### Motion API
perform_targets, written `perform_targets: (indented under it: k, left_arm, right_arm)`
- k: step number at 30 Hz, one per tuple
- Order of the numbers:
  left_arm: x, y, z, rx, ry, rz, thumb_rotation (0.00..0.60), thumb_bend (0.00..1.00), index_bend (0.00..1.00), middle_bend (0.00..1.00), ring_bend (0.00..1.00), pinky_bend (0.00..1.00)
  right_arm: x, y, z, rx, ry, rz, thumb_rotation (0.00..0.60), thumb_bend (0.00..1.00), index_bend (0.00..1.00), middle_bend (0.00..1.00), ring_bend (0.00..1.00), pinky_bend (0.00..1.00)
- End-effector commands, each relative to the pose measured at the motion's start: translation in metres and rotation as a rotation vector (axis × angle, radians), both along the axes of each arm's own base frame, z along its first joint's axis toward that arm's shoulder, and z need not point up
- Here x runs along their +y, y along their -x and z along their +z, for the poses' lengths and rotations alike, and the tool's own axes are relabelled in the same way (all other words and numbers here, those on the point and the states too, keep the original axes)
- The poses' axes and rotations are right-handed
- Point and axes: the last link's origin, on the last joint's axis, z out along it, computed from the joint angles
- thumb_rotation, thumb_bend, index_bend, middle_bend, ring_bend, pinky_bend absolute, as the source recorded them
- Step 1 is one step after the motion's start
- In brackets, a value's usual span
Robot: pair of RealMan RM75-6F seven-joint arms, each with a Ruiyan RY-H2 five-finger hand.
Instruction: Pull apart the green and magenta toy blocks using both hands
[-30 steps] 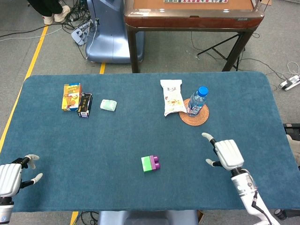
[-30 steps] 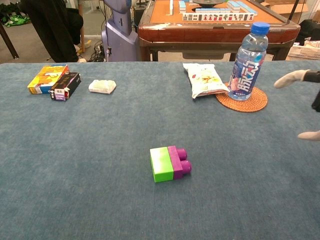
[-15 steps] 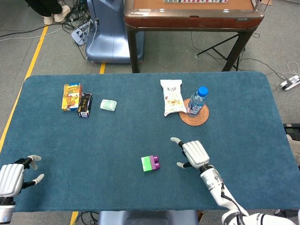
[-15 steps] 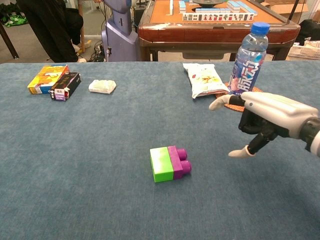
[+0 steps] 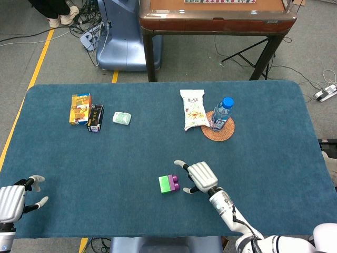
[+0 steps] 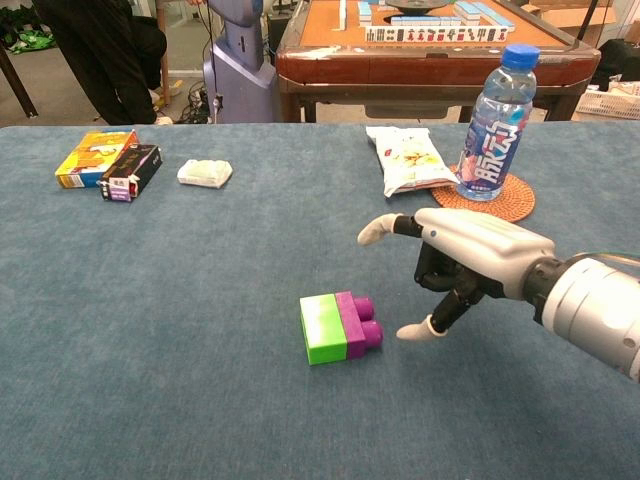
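On the blue table, the green block (image 6: 322, 328) and magenta block (image 6: 357, 324) are not pulled apart yet; the right hand (image 6: 450, 265) is close with fingers spread and empty, the left hand (image 5: 13, 199) far off, fingers also apart.

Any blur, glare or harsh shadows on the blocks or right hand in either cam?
Head view: even light, blocks and right hand sharp, no glare. Chest view: green block and magenta block crisp, a soft shadow beneath, bright glare on the green top; hand sharp, no motion blur; small highlights on the water bottle.
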Motion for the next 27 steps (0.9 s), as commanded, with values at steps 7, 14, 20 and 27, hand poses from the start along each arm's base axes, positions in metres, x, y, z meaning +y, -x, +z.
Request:
perform_targets:
  k: [7,14,20,27]
  left_arm:
    - [-0.001,0.002,-0.001,-0.005,0.001,0.003,0.6,0.05,0.48,0.56,0.54,0.73]
    - [-0.003,0.005,-0.003,-0.015,0.0,0.015,0.6,0.05,0.48,0.56,0.54,0.73]
    - [-0.005,0.007,-0.002,-0.017,-0.001,0.023,0.6,0.05,0.48,0.56,0.54,0.73]
    - [-0.005,0.007,-0.004,-0.016,0.004,0.023,0.6,0.05,0.48,0.56,0.54,0.73]
  right_arm:
    - [-0.002,-0.008,-0.015,0.002,-0.014,0.006,0.6,0.0,0.18,1.0,1.0,1.0]
    - [-0.009,-0.015,-0.027,-0.017,-0.022,-0.005,0.6,0.0,0.18,1.0,1.0,1.0]
    - [-0.017,-0.017,-0.029,-0.018,-0.01,-0.006,0.6,0.0,0.18,1.0,1.0,1.0]
    - [-0.034,-0.019,-0.027,-0.014,0.019,-0.025,0.6,0.0,0.18,1.0,1.0,1.0]
